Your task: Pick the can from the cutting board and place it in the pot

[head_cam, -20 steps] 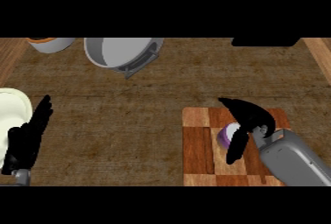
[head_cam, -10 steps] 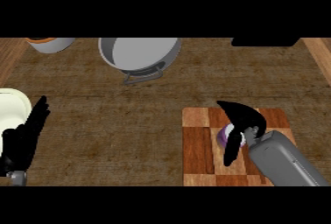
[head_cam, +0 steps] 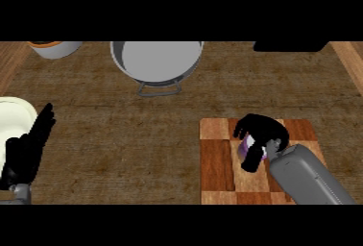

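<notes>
can (head_cam: 245, 146) gripped by right robot hand (head_cam: 259, 129) on cutting board (head_cam: 216, 163), left robot hand (head_cam: 28, 146) open

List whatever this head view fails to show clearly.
- Purple can on the checkered wooden cutting board: mostly hidden under the curled right hand; whether it is lifted cannot be told.
- Grey metal pot: far rim cut off by the top edge.
- Cream bowl: cut by the left edge, partly behind the resting open left hand.
- Dark object at top right: cut off, unidentifiable.
</notes>
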You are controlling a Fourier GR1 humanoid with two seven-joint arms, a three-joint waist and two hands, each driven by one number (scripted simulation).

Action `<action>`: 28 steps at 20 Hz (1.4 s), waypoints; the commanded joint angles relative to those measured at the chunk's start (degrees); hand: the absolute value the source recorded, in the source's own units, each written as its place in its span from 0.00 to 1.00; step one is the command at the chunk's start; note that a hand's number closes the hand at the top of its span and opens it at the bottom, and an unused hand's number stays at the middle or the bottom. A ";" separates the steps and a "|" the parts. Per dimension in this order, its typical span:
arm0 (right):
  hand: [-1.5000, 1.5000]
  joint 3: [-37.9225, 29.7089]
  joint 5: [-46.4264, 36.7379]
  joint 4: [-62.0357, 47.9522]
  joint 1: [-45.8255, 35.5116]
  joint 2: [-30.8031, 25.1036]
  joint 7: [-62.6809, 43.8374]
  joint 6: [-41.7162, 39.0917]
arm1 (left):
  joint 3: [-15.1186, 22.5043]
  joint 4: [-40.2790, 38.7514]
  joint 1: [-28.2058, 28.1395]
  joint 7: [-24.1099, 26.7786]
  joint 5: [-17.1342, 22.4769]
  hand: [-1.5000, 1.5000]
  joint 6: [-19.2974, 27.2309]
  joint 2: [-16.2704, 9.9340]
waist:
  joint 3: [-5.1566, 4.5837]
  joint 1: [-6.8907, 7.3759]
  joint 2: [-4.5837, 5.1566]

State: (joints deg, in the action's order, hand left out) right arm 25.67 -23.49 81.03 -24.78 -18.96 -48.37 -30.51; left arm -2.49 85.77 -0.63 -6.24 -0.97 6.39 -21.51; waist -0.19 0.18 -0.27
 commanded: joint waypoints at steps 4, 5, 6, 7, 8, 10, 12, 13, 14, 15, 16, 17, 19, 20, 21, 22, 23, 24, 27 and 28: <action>1.00 -1.85 -6.98 -2.99 3.19 0.88 6.22 0.37 | -0.41 5.81 -0.89 -5.09 -1.80 0.50 -0.79 1.77 | 0.21 0.06 0.24; 1.00 -3.57 -6.48 -5.25 -1.80 5.14 3.12 -0.86 | 0.91 3.64 0.23 -3.53 -3.52 0.50 0.27 3.93 | 0.19 0.11 0.28; 1.00 -2.30 -7.88 0.85 3.15 4.19 2.04 -1.79 | -1.27 3.57 -1.88 -1.20 -2.48 0.50 -1.74 2.85 | 0.19 -0.03 0.22; 1.00 -4.00 -5.51 5.78 4.59 1.33 0.73 -5.74 | -1.12 6.21 -1.15 -4.52 -2.58 0.50 -1.20 2.86 | 0.19 -0.17 0.17; 1.00 -4.25 -7.78 0.24 2.97 3.69 3.37 -3.54 | -0.15 6.48 -4.20 -1.83 -3.94 0.50 -0.90 4.46 | 0.19 0.06 0.23; 1.00 6.73 -12.74 -1.39 -3.92 11.38 4.97 1.94 | -2.60 1.36 0.15 -1.21 -0.90 0.50 -3.33 0.61 | 0.16 1.45 0.59; 1.00 11.66 -15.28 -2.78 -10.74 16.96 5.54 2.01 | 0.82 3.23 0.49 -1.51 -2.49 0.50 -3.03 2.33 | 0.16 4.85 1.02; 1.00 13.39 -16.83 -4.02 -13.55 18.22 7.47 2.79 | 0.62 3.16 2.09 -1.72 -1.70 0.50 -3.97 1.88 | 0.16 6.51 1.55; 1.00 15.60 -16.45 -3.33 -16.74 18.58 8.56 2.38 | 2.22 3.54 3.43 -2.13 -2.12 0.50 -4.15 2.77 | 0.13 8.16 1.84; 1.00 18.24 -17.60 -5.49 -17.73 18.66 9.37 4.55 | 2.60 3.34 3.38 -2.29 -2.57 0.50 -3.74 3.19 | 0.16 8.08 1.85; 1.00 18.53 -17.36 -7.85 -20.24 18.72 9.40 6.21 | 3.23 3.35 2.37 -1.09 -2.85 0.50 -4.30 3.19 | 0.11 8.88 1.91; 1.00 20.26 -17.98 -9.77 -21.77 18.77 10.96 8.77 | 1.17 1.73 3.81 -1.28 -1.72 0.50 -4.95 1.85 | 0.10 7.96 1.96; 1.00 24.44 -20.02 -11.95 -24.31 18.85 10.64 14.36 | 2.56 1.60 3.85 -1.30 -3.12 0.50 -4.13 2.85 | 0.10 7.49 1.68; 1.00 23.97 -20.85 -13.86 -26.59 18.87 12.29 16.87 | 2.02 1.14 3.05 -0.14 -2.89 0.50 -3.75 3.18 | 0.09 7.12 1.62; 1.00 24.88 -20.65 -14.54 -28.93 18.89 11.92 18.32 | 1.59 0.84 4.11 -1.17 -3.30 0.50 -3.31 2.78 | 0.11 6.78 1.49; 1.00 25.73 -23.34 -15.17 -29.65 18.90 11.49 22.14 | 2.37 1.80 3.84 -2.24 -2.64 0.50 -3.37 3.97 | 0.14 6.65 1.35; 1.00 26.32 -24.16 -15.07 -31.53 18.92 10.90 24.41 | 1.48 0.68 4.88 -1.77 -2.92 0.50 -3.76 2.66 | 0.12 6.23 1.31; 1.00 26.48 -25.47 -14.89 -32.89 18.93 10.71 27.40 | 1.39 0.30 5.34 -2.36 -2.78 0.50 -3.66 2.87 | 0.13 5.72 1.23; 1.00 27.78 -28.93 -12.65 -36.03 18.94 5.43 34.99 | 1.52 0.18 4.64 -2.06 -3.33 0.50 -2.75 3.59 | 0.13 4.74 0.64; 1.00 28.18 -29.98 -12.86 -37.82 18.95 3.00 36.80 | 1.66 0.63 3.40 -1.44 -2.87 0.50 -3.68 3.30 | 0.10 5.41 0.55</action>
State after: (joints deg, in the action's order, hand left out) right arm 51.85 -49.43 67.58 -57.57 -0.21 -40.54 -1.87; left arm -0.76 86.66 3.54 -8.18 -3.99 3.04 -18.25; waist -0.06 5.89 0.73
